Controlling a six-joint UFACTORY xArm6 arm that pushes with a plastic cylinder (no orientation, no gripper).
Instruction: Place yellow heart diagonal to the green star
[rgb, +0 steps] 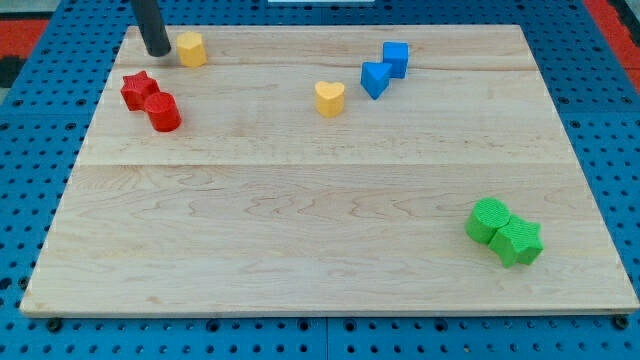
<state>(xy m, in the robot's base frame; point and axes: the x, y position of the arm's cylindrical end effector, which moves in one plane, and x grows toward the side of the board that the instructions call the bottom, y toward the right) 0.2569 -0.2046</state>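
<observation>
The yellow heart (329, 98) lies on the wooden board above the middle, toward the view's top. The green star (519, 242) sits at the lower right, touching a round green block (488, 220) on its upper left. My tip (158, 51) is at the top left of the board, far from the heart. It stands just left of a yellow hexagonal block (191, 48), with a narrow gap between them.
A red star (139, 89) and a red cylinder (163, 112) touch each other at the left, below my tip. A blue cube (396, 58) and a blue wedge-like block (375, 78) sit right of the heart. The board (300, 250) lies on a blue pegboard.
</observation>
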